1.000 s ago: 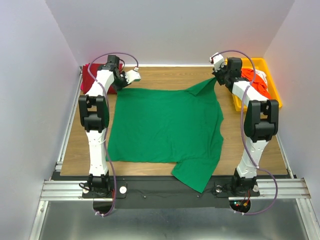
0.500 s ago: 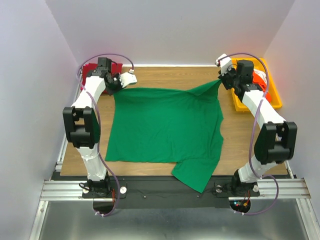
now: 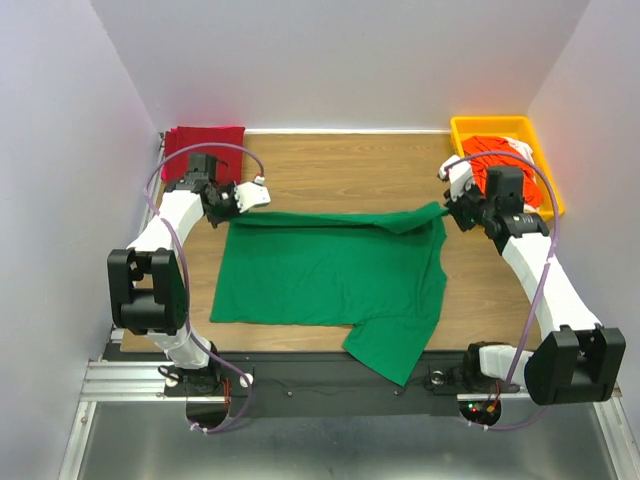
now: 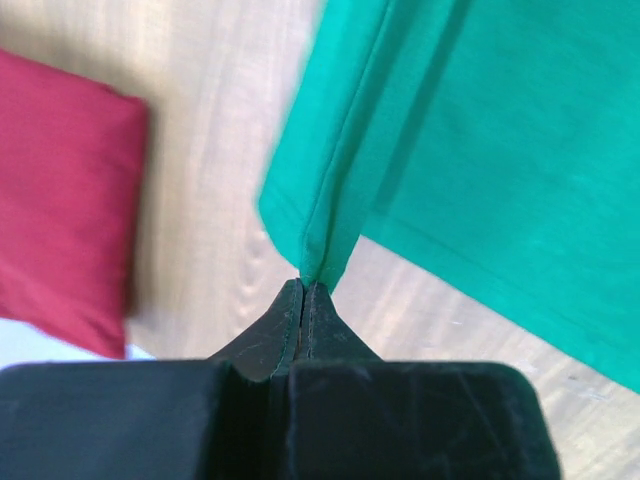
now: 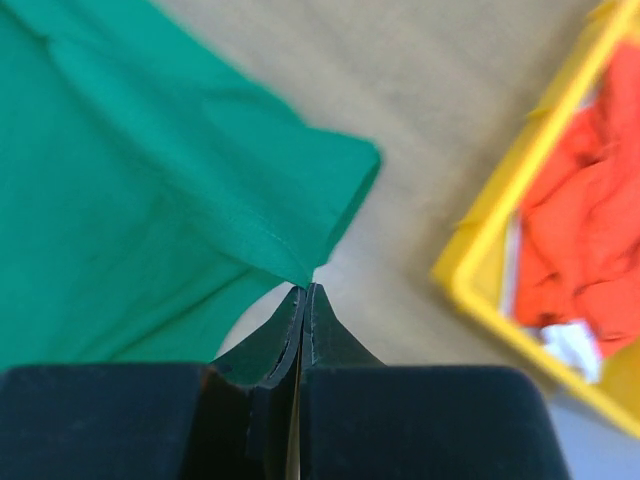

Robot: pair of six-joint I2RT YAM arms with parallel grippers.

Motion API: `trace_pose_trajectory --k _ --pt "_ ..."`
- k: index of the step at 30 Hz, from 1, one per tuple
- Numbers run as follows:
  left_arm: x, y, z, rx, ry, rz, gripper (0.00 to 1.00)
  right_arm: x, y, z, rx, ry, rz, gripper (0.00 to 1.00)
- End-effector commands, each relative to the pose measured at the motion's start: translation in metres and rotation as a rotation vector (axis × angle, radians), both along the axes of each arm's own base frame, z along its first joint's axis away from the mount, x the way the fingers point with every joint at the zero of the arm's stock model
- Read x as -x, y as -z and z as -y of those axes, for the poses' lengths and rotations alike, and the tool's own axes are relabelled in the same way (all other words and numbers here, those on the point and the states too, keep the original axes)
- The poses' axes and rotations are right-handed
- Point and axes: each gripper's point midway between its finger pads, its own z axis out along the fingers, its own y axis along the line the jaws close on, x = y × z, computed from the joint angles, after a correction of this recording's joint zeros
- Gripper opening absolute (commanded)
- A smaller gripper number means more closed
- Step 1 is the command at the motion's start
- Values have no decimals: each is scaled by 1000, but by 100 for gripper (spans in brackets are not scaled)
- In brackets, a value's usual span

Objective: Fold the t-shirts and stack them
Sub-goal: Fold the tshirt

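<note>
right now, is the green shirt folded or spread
Partly folded: far edge of green shirt doubled over, held by left hand and right hand; rest spread.

Left of your left pincer (image 4: 303,285): dark red shirt (image 4: 60,190) blurred, cut by frame | right of your right pincer (image 5: 305,288): yellow tray (image 5: 515,165) blurred, cropped.

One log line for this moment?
left jaws: shut on far-left corner of bright green cloth t-shirt | right jaws: shut on its far-right corner | far edge: doubled over | dark red folded shirt: far-left
</note>
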Motion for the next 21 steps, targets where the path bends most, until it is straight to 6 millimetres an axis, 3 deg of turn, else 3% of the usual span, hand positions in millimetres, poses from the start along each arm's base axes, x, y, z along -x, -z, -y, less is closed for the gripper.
trace_pose_trajectory --k 1,5,9,17,19,21 --pt "16 13 -2 -8 18 -5 0 39 30 -17 -44 -77 -144 1" --pt "23 36 -10 -48 3 -36 0 63 65 -27 -51 -131 -266 1" --pt "25 53 -14 -68 -3 -53 0 86 89 -36 -52 -196 -373 1" --pt "20 57 -14 -68 -12 -76 0 115 121 -38 -17 -266 -519 1" --pt "21 56 -15 -70 -11 -84 7 116 124 -38 -15 -269 -549 1" --pt "25 55 -15 -72 -12 -104 23 122 122 -41 -27 -287 -592 23"
